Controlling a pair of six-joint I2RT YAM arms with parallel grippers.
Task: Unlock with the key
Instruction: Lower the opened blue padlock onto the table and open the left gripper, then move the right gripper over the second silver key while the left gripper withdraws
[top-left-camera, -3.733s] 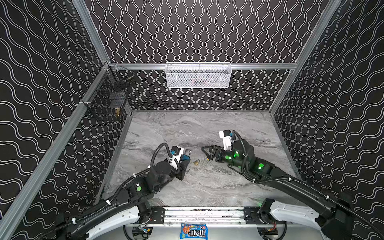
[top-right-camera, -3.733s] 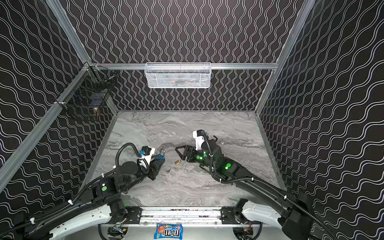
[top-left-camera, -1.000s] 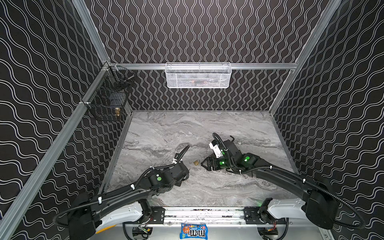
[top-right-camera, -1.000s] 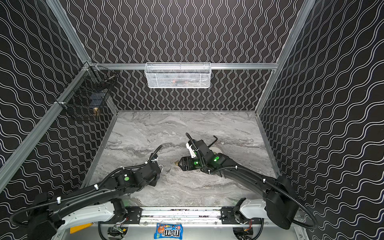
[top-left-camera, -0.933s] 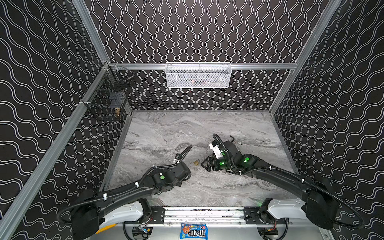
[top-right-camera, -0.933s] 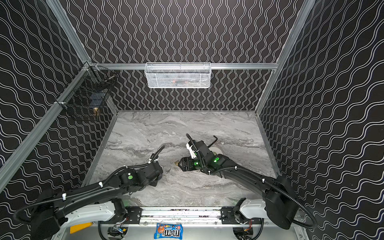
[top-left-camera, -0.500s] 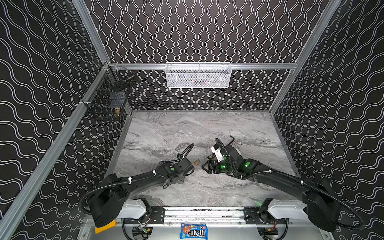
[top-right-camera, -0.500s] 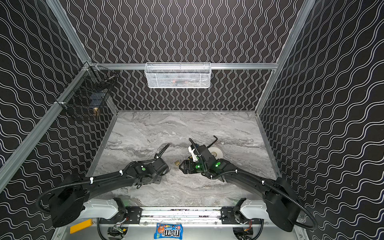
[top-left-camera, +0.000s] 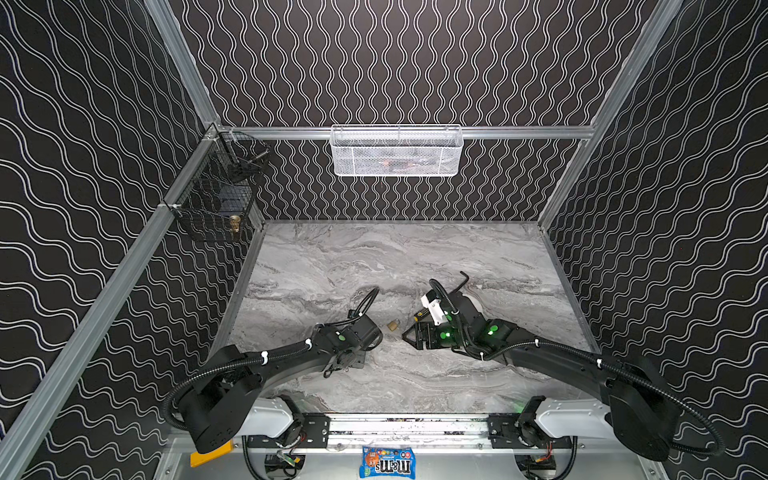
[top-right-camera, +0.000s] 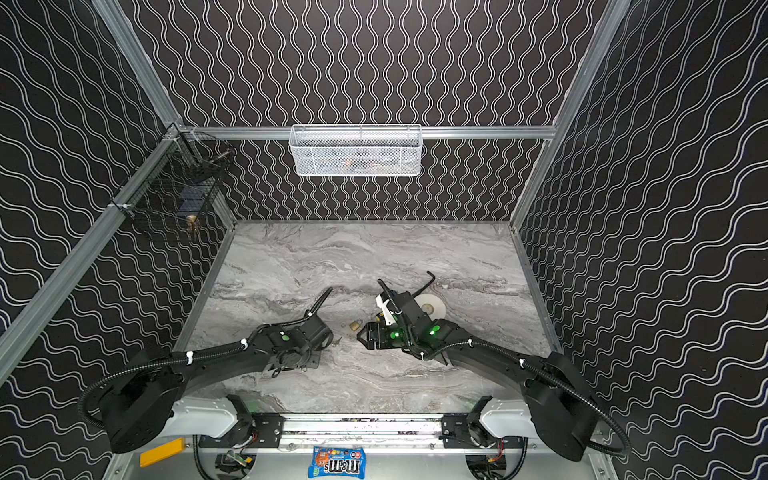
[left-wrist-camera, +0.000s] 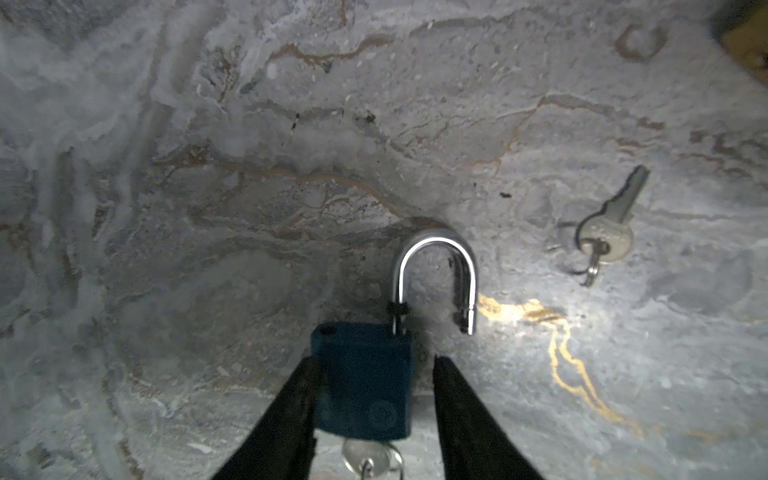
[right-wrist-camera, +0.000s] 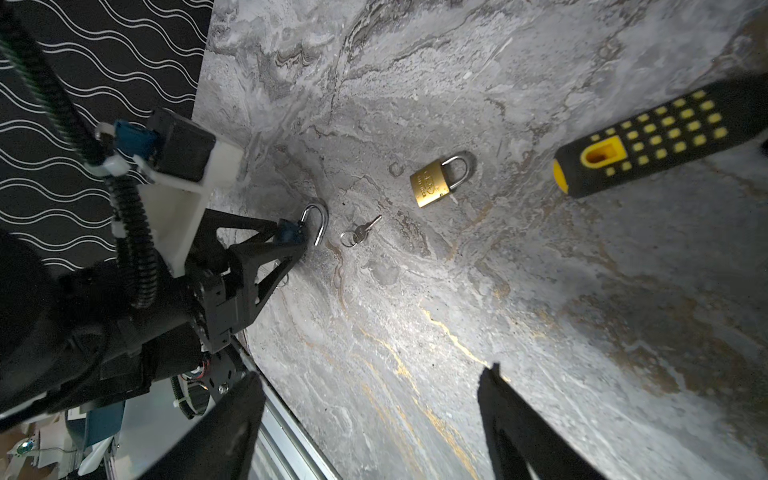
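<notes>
— Grey marble table (top-left-camera: 374, 257), black wavy walls (top-left-camera: 415, 62) all round. What is on the left?
— The left claw (left-wrist-camera: 374, 360), down low. Its two black fingers (left-wrist-camera: 291, 407) stand on both sides of a blue padlock (left-wrist-camera: 363, 382). One finger touches the blue box, the other has a little gap. So the claw is loose now, not squeezing.
— Was it squeezing before?
— Yes. A second ago it was tighter. And a few seconds back it held the lock up in the air. Now the arm lies long and low, and the lock looks set down on the table.
— Is the lock open?
— Its silver loop (left-wrist-camera: 432, 249) has popped out on one side, and a little silver key (left-wrist-camera: 368, 455) sticks in the bottom. I think the unlocking is done and the claw is letting go.
— What comes next, going right?
— A spare silver key on a ring (left-wrist-camera: 606, 232), then a small gold padlock (right-wrist-camera: 436, 183) that looks shut, lying flat. Nobody touches those.
— And the right claw (right-wrist-camera: 372, 371)?
— Wide open, holding nothing. It has dropped lower too. Past it lies a black and yellow tool handle (right-wrist-camera: 665, 137).
</notes>
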